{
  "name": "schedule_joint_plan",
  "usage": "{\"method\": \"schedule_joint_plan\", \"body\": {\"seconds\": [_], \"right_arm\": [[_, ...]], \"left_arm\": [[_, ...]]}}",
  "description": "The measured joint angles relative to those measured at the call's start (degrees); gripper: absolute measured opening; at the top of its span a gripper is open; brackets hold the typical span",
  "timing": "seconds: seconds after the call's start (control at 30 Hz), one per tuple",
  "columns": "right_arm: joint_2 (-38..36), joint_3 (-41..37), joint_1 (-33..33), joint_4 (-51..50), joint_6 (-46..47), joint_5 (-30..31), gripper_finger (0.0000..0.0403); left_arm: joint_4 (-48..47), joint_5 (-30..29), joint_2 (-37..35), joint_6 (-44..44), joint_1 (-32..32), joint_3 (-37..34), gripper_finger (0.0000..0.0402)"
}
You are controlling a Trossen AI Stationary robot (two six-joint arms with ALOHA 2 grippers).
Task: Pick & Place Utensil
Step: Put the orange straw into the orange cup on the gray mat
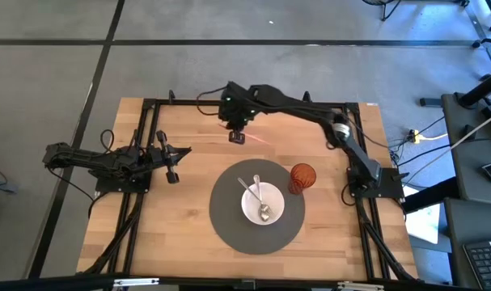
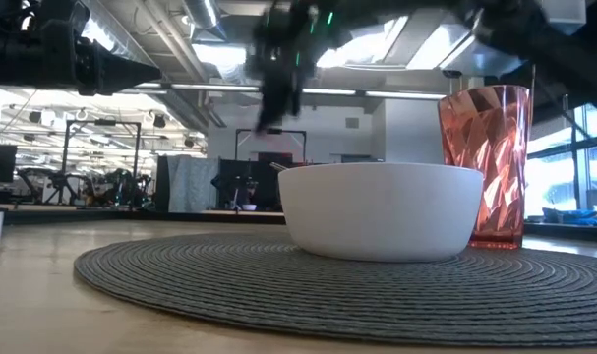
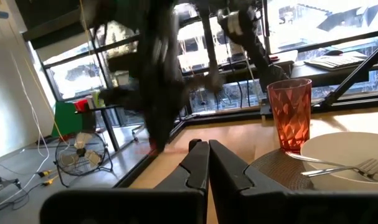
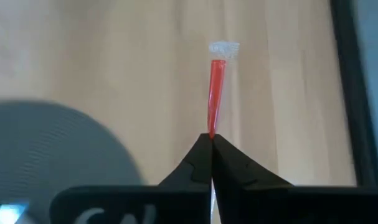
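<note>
My right gripper reaches over the far middle of the table and is shut on a thin red utensil with a clear end. In the low view it hangs blurred above the table. A white bowl stands on a round grey placemat and holds a fork and a spoon, which lean on its rim. A red faceted cup stands beside the bowl. My left gripper waits shut at the table's left side. My right gripper pinches the red utensil between its two fingertips, partway along its length. The fingers lie across the utensil, which sticks out on both sides of them with its clear end farthest away. It is off the table top, and the wood shows beneath it.
Black frame rails run along the table's left, right and far sides. Bare wood lies between the placemat and the far edge. The cup stands tall at the mat's far right edge, and the bowl at its middle.
</note>
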Motion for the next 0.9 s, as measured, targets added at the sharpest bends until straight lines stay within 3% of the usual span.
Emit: {"method": "schedule_joint_plan", "body": {"seconds": [0.2,0.53,0.73,0.9], "right_arm": [[-13.6,-0.1,6.1,4.3,0.1,-3.4,0.0001],[-32.8,-0.2,23.2,2.1,3.6,6.9,0.0001],[-40.6,-3.2,35.7,-0.7,8.3,21.1,0.0],[-51.1,-18.4,45.9,6.9,10.3,32.8,0.0]], "left_arm": [[0.0,0.0,0.0,0.0,0.0,0.0,0.0004],[0.0,0.1,0.0,-0.7,0.0,0.0,0.0005],[0.0,0.1,0.0,-1.5,0.0,0.0,0.0002],[0.0,0.1,0.0,-1.6,0.0,0.0,0.0003]]}}
